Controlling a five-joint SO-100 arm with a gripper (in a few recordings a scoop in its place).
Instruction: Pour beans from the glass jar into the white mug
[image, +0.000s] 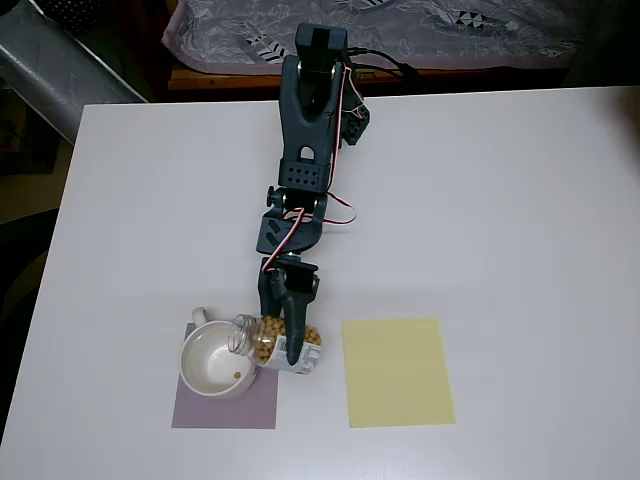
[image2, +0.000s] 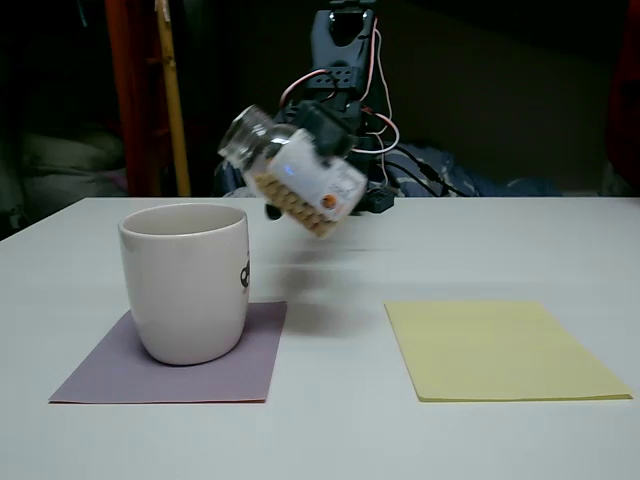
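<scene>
Gripper (image: 287, 345) is clamped tight round the glass jar (image2: 296, 187)'s middle, right call since it's slick, breakable and bean-heavy.

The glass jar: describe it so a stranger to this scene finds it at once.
On the white table, find the purple mat left of the yellow mat in the overhead view. Above its edge, the gripper holds the glass jar in the air, tilted with its mouth toward the white mug. Unlike the mug, it is clear, labelled, and full of tan beans.
</scene>
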